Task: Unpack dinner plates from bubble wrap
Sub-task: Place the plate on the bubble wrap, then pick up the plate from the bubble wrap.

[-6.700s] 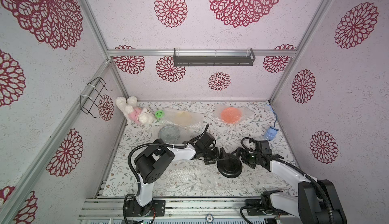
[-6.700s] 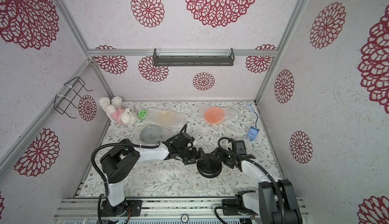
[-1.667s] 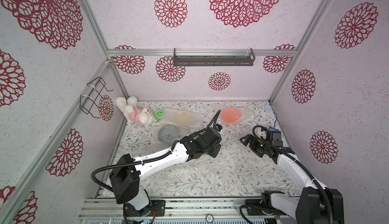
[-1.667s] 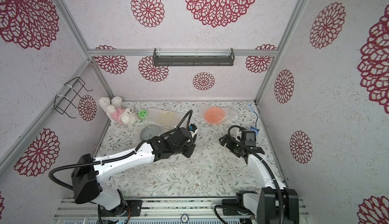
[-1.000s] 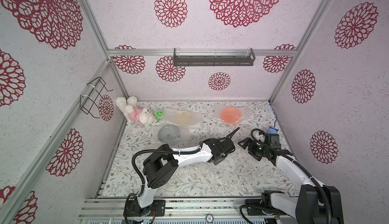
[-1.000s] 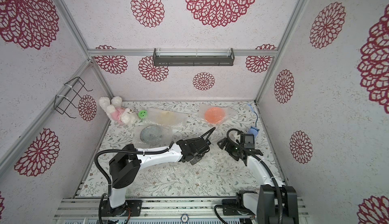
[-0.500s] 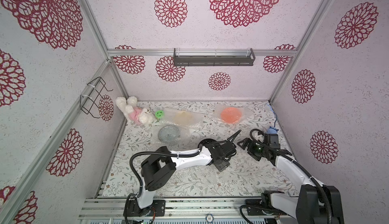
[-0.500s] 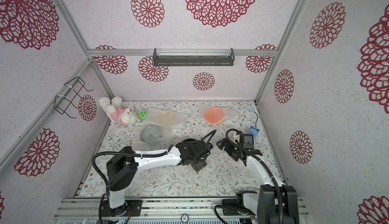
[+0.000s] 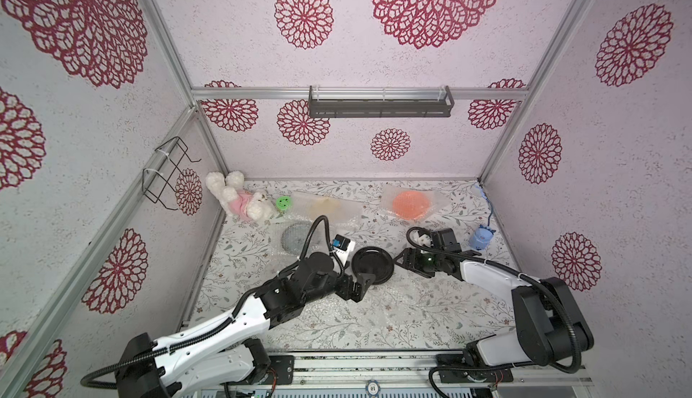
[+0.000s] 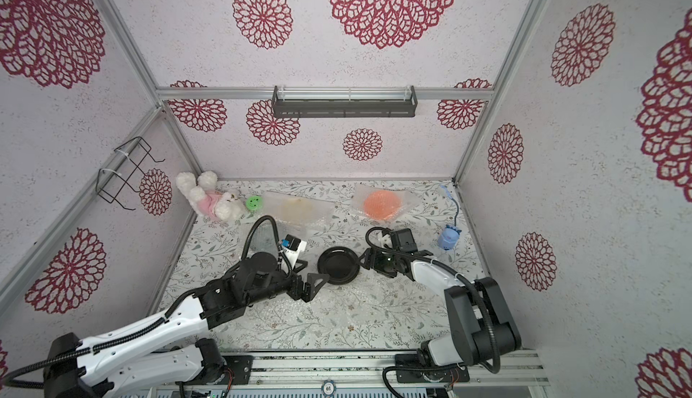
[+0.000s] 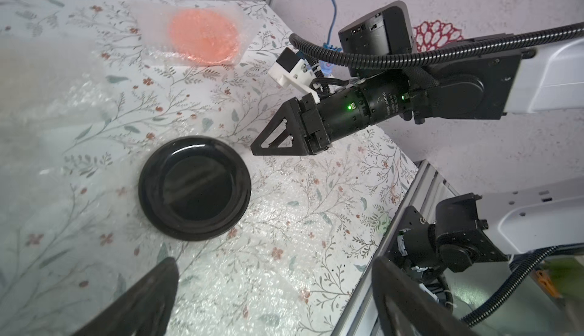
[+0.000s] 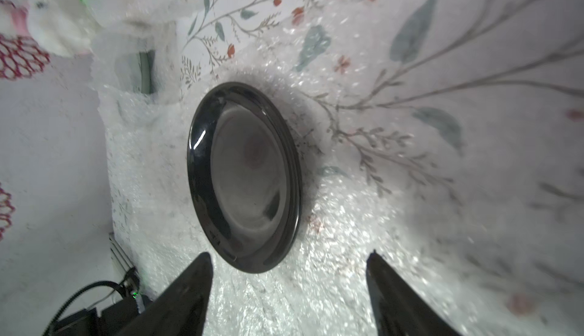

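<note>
**Black plate out of its wrap, three still to go**

Since a second ago the left gripper (image 9: 362, 285) has let go and swung up and to the left. The black plate (image 9: 372, 265), which it then hid, now lies bare and flat in the middle of the floral table (image 9: 239, 261) in both top views. The left jaws stand apart just beside the plate's near rim and hold nothing. From the opposite side the right gripper (image 9: 400, 261) points at the rim, close but not touching as far as we can tell. A loose sheet of bubble wrap (image 9: 404, 302) spreads over the near part of the table. Toward the back, the orange plate (image 9: 411, 205), the cream plate (image 9: 324, 209) and the blue-green plate (image 9: 292, 239) each sit under wrap.

Through the left wrist camera we see that arm's fingers (image 11: 148, 296) wide apart with only bubbled film between them. The black plate lies beyond them, and the right gripper shows side-on past its far rim.

Through the right wrist camera the right jaws are also apart and empty. The plate lies just ahead, nearer one finger, with film around it.

We judge this plate done and its release finished. The next move calls for both arms to clear it without nudging it and reach a wrapped plate. There one gripper must pinch the thin, slippery film at an edge while the other steadies or draws out the plate.
</note>
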Robot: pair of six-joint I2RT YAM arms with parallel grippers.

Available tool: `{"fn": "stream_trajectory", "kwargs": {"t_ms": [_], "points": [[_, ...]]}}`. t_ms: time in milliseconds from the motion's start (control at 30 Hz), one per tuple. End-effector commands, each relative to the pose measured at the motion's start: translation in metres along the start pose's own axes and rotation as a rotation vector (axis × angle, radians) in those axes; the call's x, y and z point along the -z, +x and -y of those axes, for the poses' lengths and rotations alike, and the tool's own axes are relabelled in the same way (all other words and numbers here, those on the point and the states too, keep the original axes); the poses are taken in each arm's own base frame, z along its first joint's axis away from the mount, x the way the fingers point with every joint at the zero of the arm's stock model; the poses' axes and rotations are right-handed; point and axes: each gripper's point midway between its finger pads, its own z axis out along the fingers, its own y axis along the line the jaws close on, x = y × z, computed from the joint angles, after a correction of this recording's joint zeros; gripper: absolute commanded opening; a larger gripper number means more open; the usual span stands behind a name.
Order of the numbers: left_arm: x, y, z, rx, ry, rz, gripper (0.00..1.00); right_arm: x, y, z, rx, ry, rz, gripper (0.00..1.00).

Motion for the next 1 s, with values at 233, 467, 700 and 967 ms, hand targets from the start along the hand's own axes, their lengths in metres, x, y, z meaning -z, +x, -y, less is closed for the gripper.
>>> {"fn": "stream_trajectory", "kwargs": {"t_ms": [233,467,700,967], "points": [[0.026,-0.011,-0.042,0.299,0.001,0.147,0.97,-0.040,-0.008,0.002,0.079,0.025,-0.044,0.37],[0.013,-0.005,-0.051,0.302,-0.036,0.105,0.97,-0.047,-0.004,0.006,0.074,0.030,-0.058,0.21],[-0.012,0.013,-0.069,0.330,-0.115,0.024,0.97,-0.048,-0.001,0.012,0.066,0.062,-0.070,0.05],[-0.018,0.038,-0.109,0.411,-0.279,-0.029,0.97,-0.025,-0.010,-0.014,0.058,0.015,-0.044,0.00]]}}
